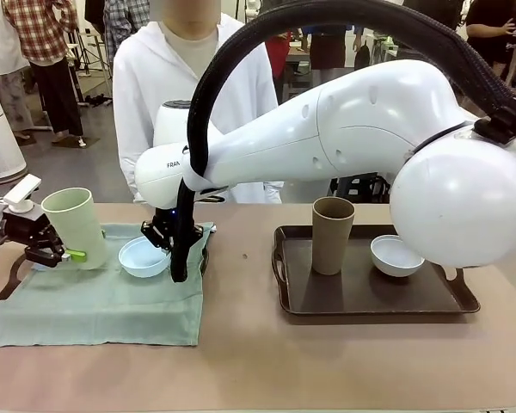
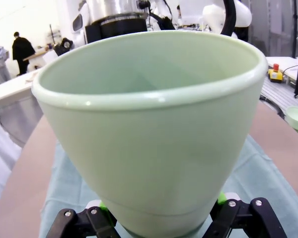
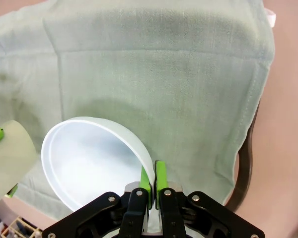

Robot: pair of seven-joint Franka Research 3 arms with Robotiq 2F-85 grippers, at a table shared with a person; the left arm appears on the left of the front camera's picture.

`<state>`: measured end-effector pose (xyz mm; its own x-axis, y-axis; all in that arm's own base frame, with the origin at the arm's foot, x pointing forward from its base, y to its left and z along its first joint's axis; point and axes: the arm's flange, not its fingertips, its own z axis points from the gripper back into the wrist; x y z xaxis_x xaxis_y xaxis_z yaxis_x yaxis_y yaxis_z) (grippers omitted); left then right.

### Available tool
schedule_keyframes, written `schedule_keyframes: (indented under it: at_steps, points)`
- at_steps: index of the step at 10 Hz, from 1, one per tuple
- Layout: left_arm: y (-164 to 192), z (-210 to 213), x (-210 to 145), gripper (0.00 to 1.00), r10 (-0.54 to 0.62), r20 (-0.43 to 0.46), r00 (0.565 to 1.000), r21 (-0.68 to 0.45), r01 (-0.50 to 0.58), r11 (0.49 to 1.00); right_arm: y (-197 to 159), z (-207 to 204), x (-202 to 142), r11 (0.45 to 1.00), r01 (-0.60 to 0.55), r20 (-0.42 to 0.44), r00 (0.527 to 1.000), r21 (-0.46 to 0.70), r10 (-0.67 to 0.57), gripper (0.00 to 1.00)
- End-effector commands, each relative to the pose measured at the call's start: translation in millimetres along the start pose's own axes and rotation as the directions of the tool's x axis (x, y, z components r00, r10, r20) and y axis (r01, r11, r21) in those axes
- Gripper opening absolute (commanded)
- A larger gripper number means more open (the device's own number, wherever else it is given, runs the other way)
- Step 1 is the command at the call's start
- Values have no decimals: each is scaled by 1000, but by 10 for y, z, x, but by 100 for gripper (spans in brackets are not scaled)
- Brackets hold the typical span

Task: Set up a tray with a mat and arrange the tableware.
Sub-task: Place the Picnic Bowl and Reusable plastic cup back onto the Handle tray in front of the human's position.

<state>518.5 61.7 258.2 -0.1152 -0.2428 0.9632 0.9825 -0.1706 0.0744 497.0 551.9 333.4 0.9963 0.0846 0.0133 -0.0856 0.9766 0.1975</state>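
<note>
The pale green cup is held tilted near its base by the left gripper, jaws wide around it, seemingly just clear of the mat. The light blue bowl is pinched by its thin rim in the right gripper, jaws nearly shut, likely for carrying. The brown cup and whitish bowl stand on the tray.

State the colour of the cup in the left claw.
Pale green cup; the left wrist view shows it best.

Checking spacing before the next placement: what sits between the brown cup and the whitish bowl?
Nothing. In the front view, only a bare strip of the dark tray separates the brown cup from the whitish bowl; they stand apart.
</note>
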Motion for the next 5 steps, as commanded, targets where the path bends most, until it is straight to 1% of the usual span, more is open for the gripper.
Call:
schedule_keyframes:
  at_steps: [1,3,5]
  points:
    - [-69,-56,-209,81,-39,21,999,5,38,999,-15,-71,16,1000,-5,-18,1000,25,6,5]
    - [-41,-103,-303,81,-11,6,1000,-4,11,1000,-15,-100,34,1000,2,-29,1000,25,-1,5]
    - [-40,-159,-344,81,26,-60,998,-8,-27,1000,-18,-93,29,1000,3,-36,999,20,-2,5]
